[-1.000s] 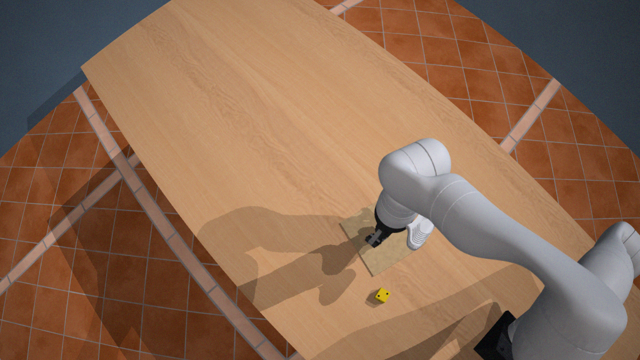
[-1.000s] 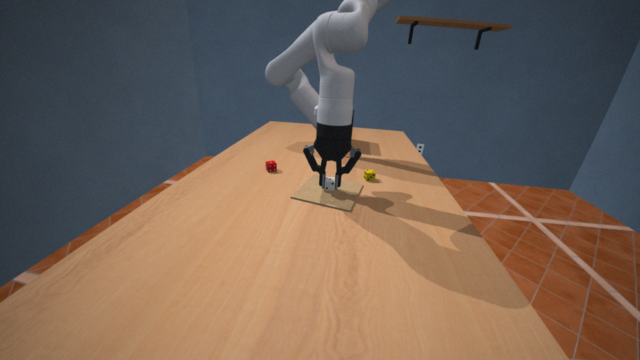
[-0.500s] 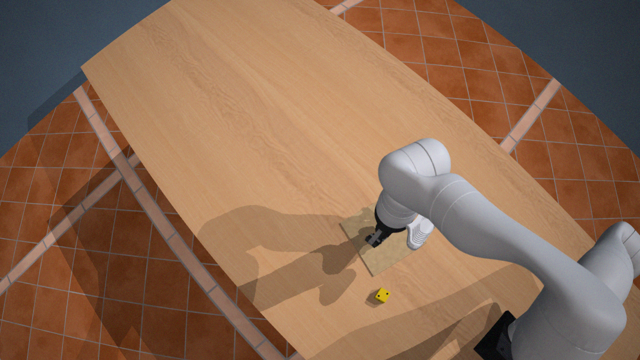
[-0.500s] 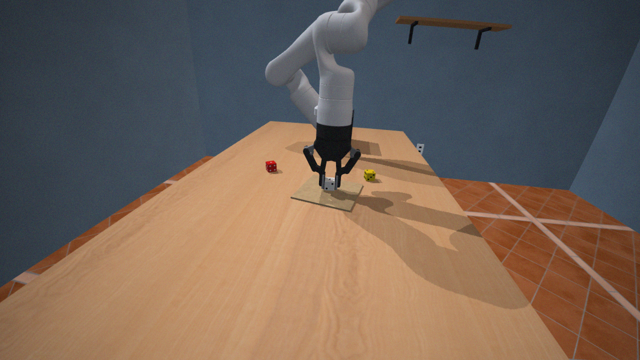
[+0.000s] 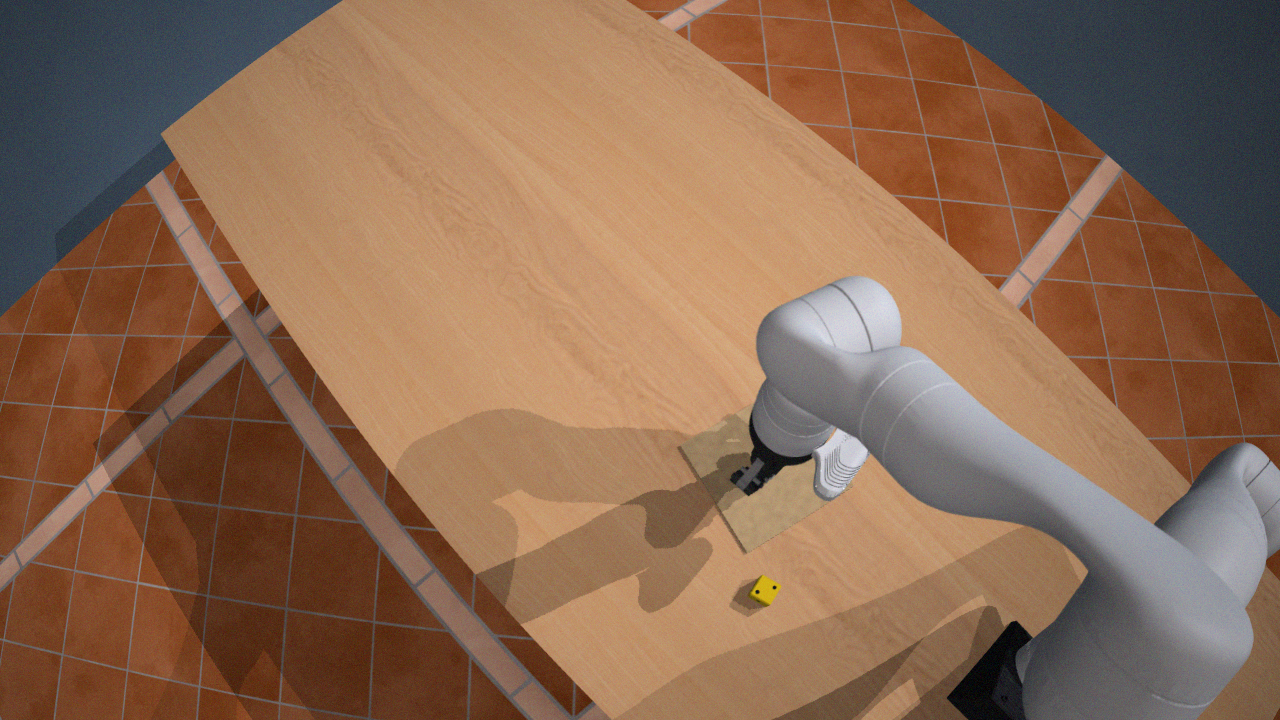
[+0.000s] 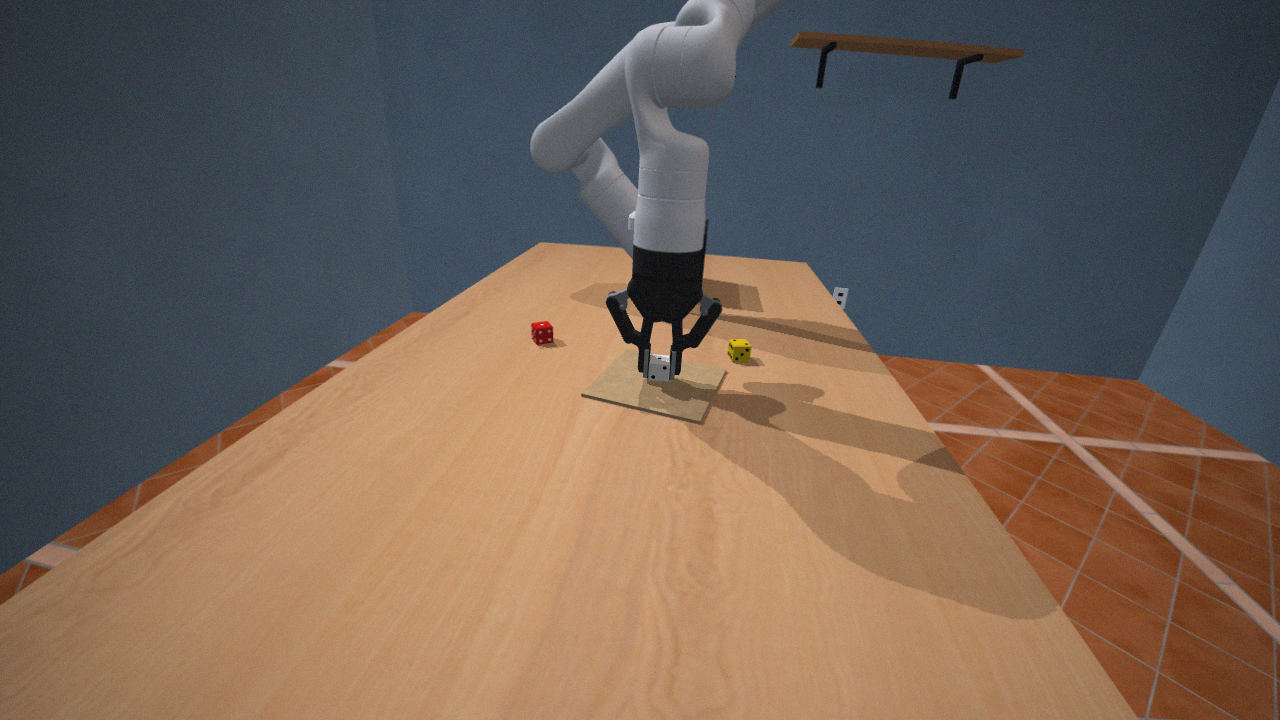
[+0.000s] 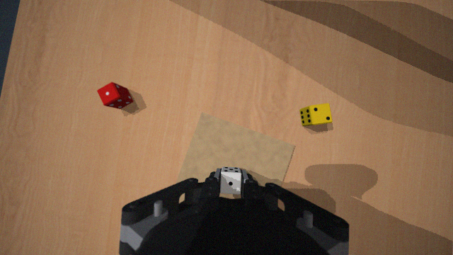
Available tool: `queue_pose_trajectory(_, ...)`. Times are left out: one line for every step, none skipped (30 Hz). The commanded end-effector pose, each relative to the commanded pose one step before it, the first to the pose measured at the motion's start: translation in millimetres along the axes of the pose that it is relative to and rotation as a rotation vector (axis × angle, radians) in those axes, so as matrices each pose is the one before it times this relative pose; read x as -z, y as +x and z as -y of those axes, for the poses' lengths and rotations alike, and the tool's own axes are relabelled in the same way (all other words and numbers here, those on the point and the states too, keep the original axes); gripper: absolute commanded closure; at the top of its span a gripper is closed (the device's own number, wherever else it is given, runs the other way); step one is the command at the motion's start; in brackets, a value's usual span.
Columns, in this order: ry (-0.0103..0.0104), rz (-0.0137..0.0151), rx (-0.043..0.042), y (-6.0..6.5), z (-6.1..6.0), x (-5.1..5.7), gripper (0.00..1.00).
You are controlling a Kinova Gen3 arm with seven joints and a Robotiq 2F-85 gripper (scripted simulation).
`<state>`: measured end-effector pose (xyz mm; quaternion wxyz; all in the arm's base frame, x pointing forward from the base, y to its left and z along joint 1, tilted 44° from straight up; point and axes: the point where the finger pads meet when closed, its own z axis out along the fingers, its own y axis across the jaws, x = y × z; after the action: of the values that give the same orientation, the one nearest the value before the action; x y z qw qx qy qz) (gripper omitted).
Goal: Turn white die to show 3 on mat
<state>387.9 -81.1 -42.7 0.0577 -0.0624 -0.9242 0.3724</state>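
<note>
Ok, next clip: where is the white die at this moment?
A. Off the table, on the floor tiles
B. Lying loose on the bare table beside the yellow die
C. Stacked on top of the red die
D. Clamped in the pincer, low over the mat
D: the white die sits between the fingers of the pincer, low over the mat, apart from the red die and the yellow die.

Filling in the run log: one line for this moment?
claw: shut on white die | die: low over mat | red die, yellow die: on table, off mat
</note>
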Motion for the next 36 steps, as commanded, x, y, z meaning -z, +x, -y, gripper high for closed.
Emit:
queue_pose_trajectory(-0.00090,0.00155,0.00020,-0.43,-0.27,0.76,0.79)
queue_pose_trajectory(0.00000,0.00000,0.00000,0.00,0.00,0.00,0.79)
queue_pose_trajectory(0.00000,0.00000,0.00000,0.00,0.00,0.00,0.79)
queue_pose_trajectory(0.00000,0.00000,0.00000,0.00,0.00,0.00,0.79)
queue_pose_trajectory(0.00000,0.00000,0.00000,0.00,0.00,0.00,0.79)
queue_pose_trajectory(0.00000,0.00000,0.00000,0.00,0.00,-0.02,0.79)
queue_pose_trajectory(0.00000,0.00000,0.00000,0.00,0.00,-0.04,0.79)
queue_pose_trajectory(0.00000,0.00000,0.00000,0.00,0.00,-0.07,0.79)
queue_pose_trajectory(0.00000,0.00000,0.00000,0.00,0.00,-0.10,0.79)
queue_pose_trajectory(0.00000,0.00000,0.00000,0.00,0.00,-0.14,0.79)
queue_pose_trajectory(0.00000,0.00000,0.00000,0.00,0.00,-0.17,0.79)
queue_pose_trajectory(0.00000,0.00000,0.00000,0.00,0.00,-0.20,0.79)
queue_pose_trajectory(0.00000,0.00000,0.00000,0.00,0.00,-0.23,0.79)
queue_pose_trajectory(0.00000,0.00000,0.00000,0.00,0.00,-0.25,0.79)
queue_pose_trajectory(0.00000,0.00000,0.00000,0.00,0.00,-0.27,0.79)
queue_pose_trajectory(0.00000,0.00000,0.00000,0.00,0.00,-0.27,0.79)
queue_pose_trajectory(0.00000,0.00000,0.00000,0.00,0.00,-0.27,0.79)
queue_pose_trajectory(0.00000,0.00000,0.00000,0.00,0.00,0.00,0.79)
queue_pose_trajectory(0.00000,0.00000,0.00000,0.00,0.00,0.00,0.79)
queue_pose_trajectory(0.00000,0.00000,0.00000,0.00,0.00,-0.27,0.79)
queue_pose_trajectory(0.00000,0.00000,0.00000,0.00,0.00,-0.25,0.79)
queue_pose_trajectory(0.00000,0.00000,0.00000,0.00,0.00,-0.23,0.79)
queue_pose_trajectory(0.00000,0.00000,0.00000,0.00,0.00,-0.20,0.79)
queue_pose_trajectory(0.00000,0.00000,0.00000,0.00,0.00,-0.17,0.79)
queue_pose_trajectory(0.00000,0.00000,0.00000,0.00,0.00,-0.14,0.79)
queue_pose_trajectory(0.00000,0.00000,0.00000,0.00,0.00,-0.10,0.79)
queue_pose_trajectory(0.00000,0.00000,0.00000,0.00,0.00,-0.07,0.79)
queue_pose_trajectory(0.00000,0.00000,0.00000,0.00,0.00,-0.04,0.79)
queue_pose_trajectory(0.00000,0.00000,0.00000,0.00,0.00,-0.02,0.79)
queue_pose_trajectory(0.00000,0.00000,0.00000,0.00,0.00,0.00,0.79)
queue_pose_trajectory(0.00000,0.00000,0.00000,0.00,0.00,0.00,0.79)
queue_pose_trajectory(0.00000,0.00000,0.00000,0.00,0.00,0.00,0.79)
queue_pose_trajectory(0.00000,0.00000,0.00000,0.00,0.00,0.00,0.79)
queue_pose_trajectory(0.00000,0.00000,0.00000,0.00,0.00,0.00,0.79)
queue_pose_trajectory(0.00000,0.00000,0.00000,0.00,0.00,0.00,0.79)
queue_pose_trajectory(0.00000,0.00000,0.00000,0.00,0.00,0.00,0.79)
